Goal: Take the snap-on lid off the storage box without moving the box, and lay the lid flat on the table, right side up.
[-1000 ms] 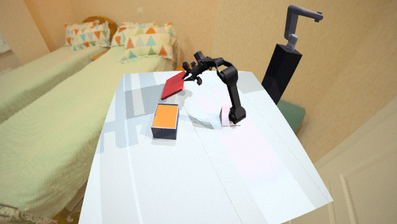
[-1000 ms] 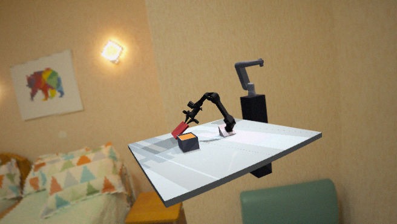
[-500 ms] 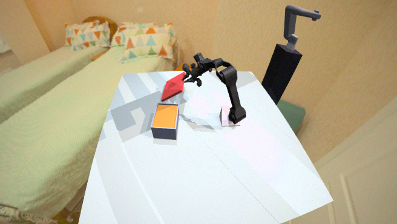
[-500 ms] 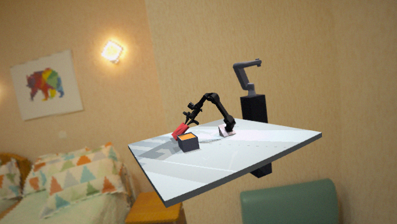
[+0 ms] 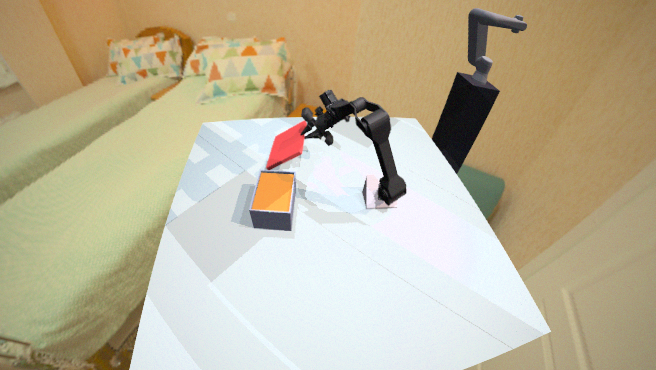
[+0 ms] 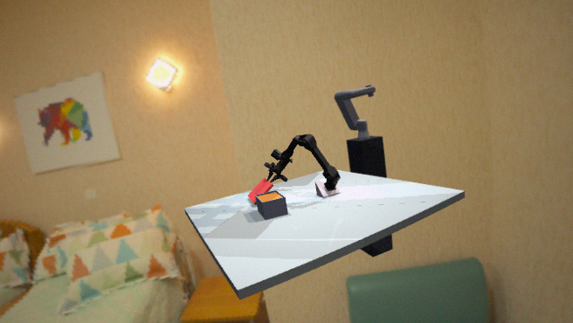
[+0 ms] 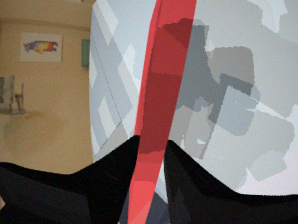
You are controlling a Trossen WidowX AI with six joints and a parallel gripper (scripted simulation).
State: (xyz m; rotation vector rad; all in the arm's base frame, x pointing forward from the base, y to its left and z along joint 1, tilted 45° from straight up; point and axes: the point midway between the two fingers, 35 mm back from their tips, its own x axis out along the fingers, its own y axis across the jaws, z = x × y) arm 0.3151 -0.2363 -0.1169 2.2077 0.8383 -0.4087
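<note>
The storage box (image 5: 272,200) (image 6: 271,204) is dark grey with an orange inside and stands open on the table (image 5: 350,280) (image 6: 332,223). My gripper (image 5: 311,131) (image 6: 270,178) (image 7: 152,143) is shut on one edge of the red lid (image 5: 286,145) (image 6: 259,190) (image 7: 162,83). The lid hangs tilted, sloping down from the fingers, beyond the far end of the box. Its low end is close to the table; I cannot tell whether it touches.
The arm's base (image 5: 385,192) (image 6: 328,185) stands on the table to the right of the box. A dark post with a camera arm (image 5: 465,115) (image 6: 364,150) stands behind the table. A bed (image 5: 75,200) lies along the table's left side.
</note>
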